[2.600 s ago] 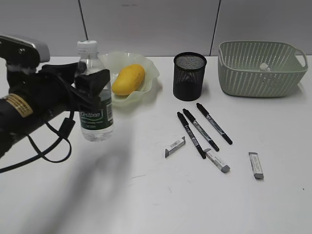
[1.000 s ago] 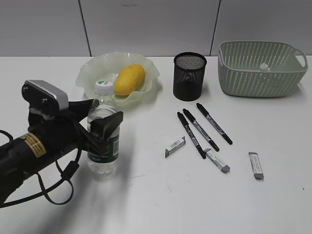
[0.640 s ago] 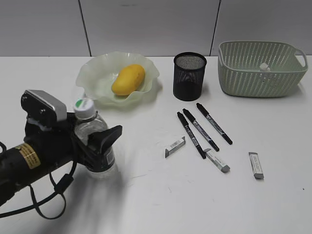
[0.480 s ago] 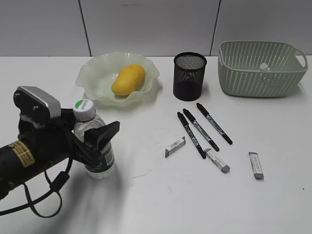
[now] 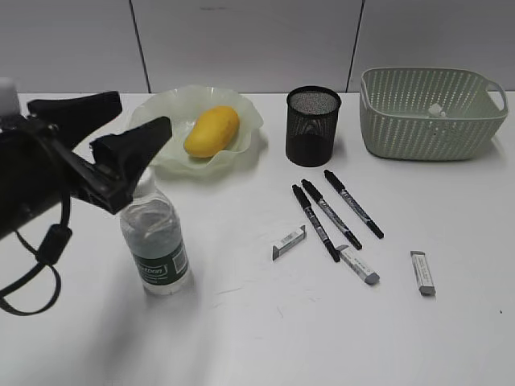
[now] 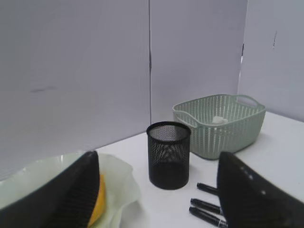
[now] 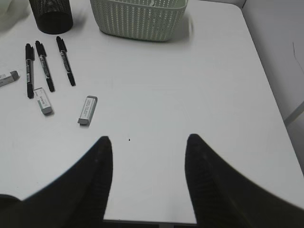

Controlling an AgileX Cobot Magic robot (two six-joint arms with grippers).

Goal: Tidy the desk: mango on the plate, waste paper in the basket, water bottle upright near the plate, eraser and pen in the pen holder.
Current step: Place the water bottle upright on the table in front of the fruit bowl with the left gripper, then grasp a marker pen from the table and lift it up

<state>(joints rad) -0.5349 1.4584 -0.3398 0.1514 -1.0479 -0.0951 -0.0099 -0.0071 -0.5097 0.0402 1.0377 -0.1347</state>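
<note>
Left tool (image 5: 113,133) open, above water bottle (image 5: 156,245) standing upright lower left on tabletop (image 5: 265,338). Right tool (image 7: 147,142) open, empty. Mango (image 5: 212,131) on plate (image 5: 161,121), upper left.

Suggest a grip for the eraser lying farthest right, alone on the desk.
Take the eraser across its short width at mid-length, coming straight down. It lies flat on the desk as a slim block, long axis running roughly toward and away from the exterior camera, with bare desk on both long sides. The right end effector stands open near it.
</note>
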